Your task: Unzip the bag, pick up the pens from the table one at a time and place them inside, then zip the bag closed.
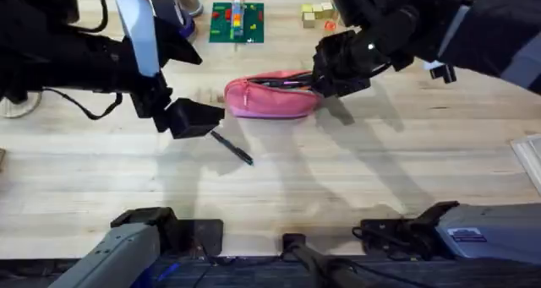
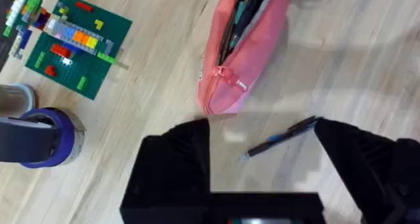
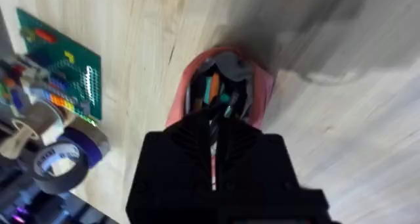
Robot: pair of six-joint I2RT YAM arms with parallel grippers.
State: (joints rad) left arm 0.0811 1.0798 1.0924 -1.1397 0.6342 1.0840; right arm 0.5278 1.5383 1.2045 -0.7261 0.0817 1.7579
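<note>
**Pouch open, one pen loose on the desk**

Pink bag [image 1: 270, 96] lies on the desk [image 1: 355, 178] with its zipper parted along the top, and dark and teal pen ends show inside the opening in both wrist views. The right pincer [image 1: 331, 75] sits at one end of the bag, its black fingers [image 3: 197, 152] drawn together with only a thin slit between them; in the right wrist view they seem to be pinching something pale at the bag's mouth, perhaps the zipper pull or a pen tip, though the fingers cover the contact and I cannot tell which.

The left pincer [image 1: 196, 117] hangs just beyond the bag's other end, close to it but not touching. Its two fingers [image 2: 174, 165] stand wide apart and hold nothing. A single dark pen [image 1: 232, 148] lies flat on the desk directly beneath and a little past this pincer, on the side toward the bag; in the left wrist view the pen [image 2: 279, 138] lies slantwise in the gap between the spread fingers, its upper end near one finger.

Farther from the left pincer, past the bag, a green building-brick plate [image 1: 237, 21] with coloured bricks rests on the desk, and a roll of blue tape [image 2: 39, 136] stands beside it.
</note>
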